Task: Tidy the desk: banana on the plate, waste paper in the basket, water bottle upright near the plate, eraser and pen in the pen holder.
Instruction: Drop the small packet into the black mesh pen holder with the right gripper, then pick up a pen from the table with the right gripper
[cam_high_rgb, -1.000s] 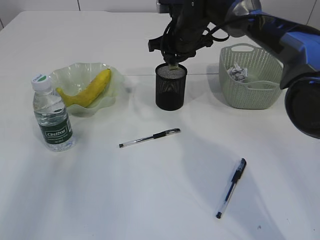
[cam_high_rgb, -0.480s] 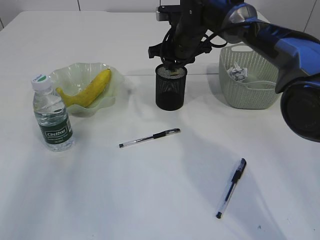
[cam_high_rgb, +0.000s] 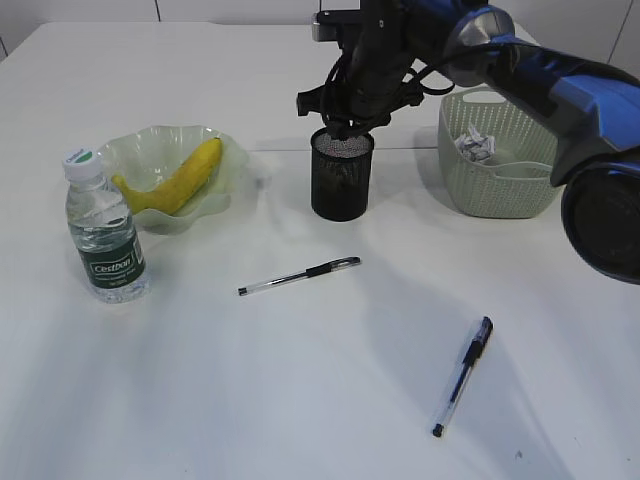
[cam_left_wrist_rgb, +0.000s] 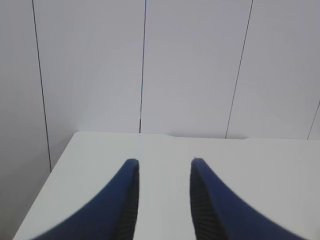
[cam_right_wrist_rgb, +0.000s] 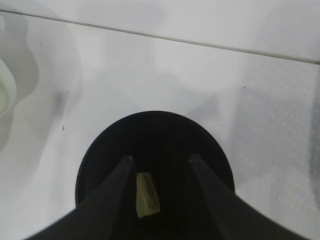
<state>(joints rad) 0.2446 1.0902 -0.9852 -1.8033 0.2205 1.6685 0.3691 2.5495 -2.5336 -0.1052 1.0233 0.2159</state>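
My right gripper (cam_high_rgb: 348, 126) hangs open just over the mouth of the black mesh pen holder (cam_high_rgb: 341, 180). In the right wrist view a pale yellow-green eraser (cam_right_wrist_rgb: 147, 195) lies down inside the pen holder (cam_right_wrist_rgb: 155, 125), below my spread right gripper (cam_right_wrist_rgb: 161, 159) and apart from its fingers. One pen (cam_high_rgb: 300, 275) lies in front of the holder and a second pen (cam_high_rgb: 462, 375) lies at the front right. The banana (cam_high_rgb: 185, 175) rests on the green plate (cam_high_rgb: 140, 150), with the water bottle (cam_high_rgb: 105, 235) upright beside it. Waste paper (cam_high_rgb: 476, 145) sits in the basket (cam_high_rgb: 500, 190). My left gripper (cam_left_wrist_rgb: 162, 161) is open and holds nothing.
The left wrist view shows only a white table corner and a panelled wall. My right arm reaches in from the right, above the basket. White tabletop lies between the two pens.
The eraser has left my right gripper's fingertips and dropped into the pen holder. The gripper itself has stayed at the rim.
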